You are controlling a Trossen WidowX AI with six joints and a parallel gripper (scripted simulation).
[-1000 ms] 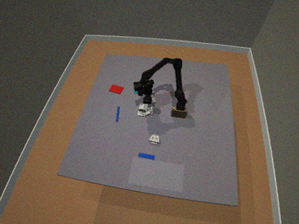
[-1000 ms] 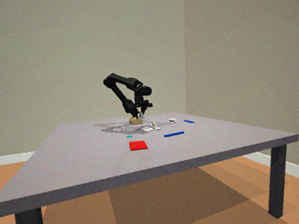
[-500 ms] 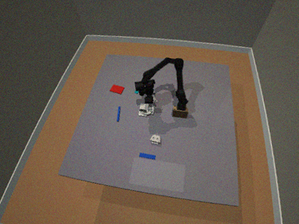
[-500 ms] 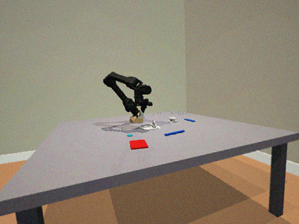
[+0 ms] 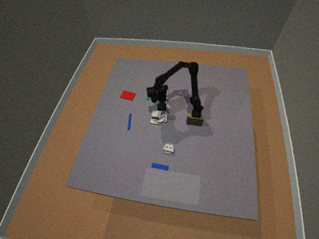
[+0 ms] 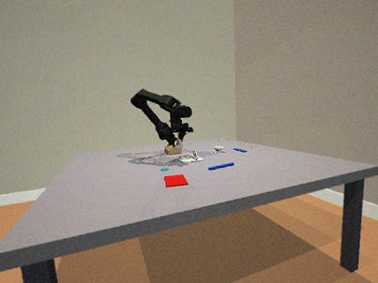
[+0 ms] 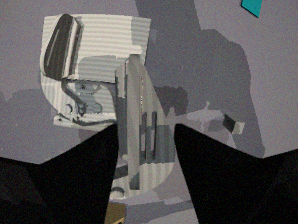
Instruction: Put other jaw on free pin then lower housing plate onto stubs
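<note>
The white ribbed base lies on the table. One jaw stands upright on it, with small gear parts beside it in the wrist view. My gripper is shut on the other pale jaw, held just beside the base and overlapping its right edge in the wrist view. Whether it touches the base, and where the free pin is, cannot be told. The white housing plate, showing two dark spots, lies apart on the table.
A red tile, a teal piece and two blue bars lie around. A small dark and white block is right of the gripper. The arm's brown mount stands nearby.
</note>
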